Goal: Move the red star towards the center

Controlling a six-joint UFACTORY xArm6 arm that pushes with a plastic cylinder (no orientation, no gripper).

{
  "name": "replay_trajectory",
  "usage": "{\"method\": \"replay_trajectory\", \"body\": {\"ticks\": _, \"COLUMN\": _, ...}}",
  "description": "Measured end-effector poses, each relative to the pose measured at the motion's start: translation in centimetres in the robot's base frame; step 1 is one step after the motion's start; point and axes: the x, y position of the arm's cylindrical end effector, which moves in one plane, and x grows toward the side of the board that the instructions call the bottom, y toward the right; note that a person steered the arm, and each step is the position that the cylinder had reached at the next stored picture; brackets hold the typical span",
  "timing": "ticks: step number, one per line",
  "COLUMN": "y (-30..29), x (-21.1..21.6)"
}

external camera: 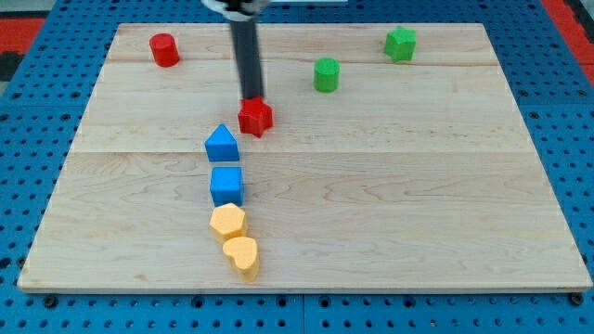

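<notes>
The red star (255, 117) lies on the wooden board (399, 195), left of the middle and a little above it. My tip (251, 97) stands right at the star's upper edge, touching or nearly touching it. The dark rod rises from there to the view's top. A blue triangular block (221, 144) sits just below and left of the star, close to it.
A blue cube (226, 186) lies below the blue triangular block, then a yellow block (227, 223) and a yellow heart (242, 254). A red cylinder (164, 49) is at the top left. A green cylinder (326, 74) and a green star (400, 44) are at the top right.
</notes>
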Motion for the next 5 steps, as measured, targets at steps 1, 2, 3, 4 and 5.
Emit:
{"method": "replay_trajectory", "body": {"ticks": 1, "y": -0.9, "x": 0.7}}
{"method": "replay_trajectory", "body": {"ticks": 2, "y": -5.6, "x": 0.0}}
{"method": "replay_trajectory", "body": {"ticks": 3, "y": -8.5, "x": 0.4}}
{"method": "replay_trajectory", "body": {"ticks": 4, "y": -6.1, "x": 2.6}}
{"method": "replay_trajectory", "body": {"ticks": 5, "y": 1.5, "x": 3.5}}
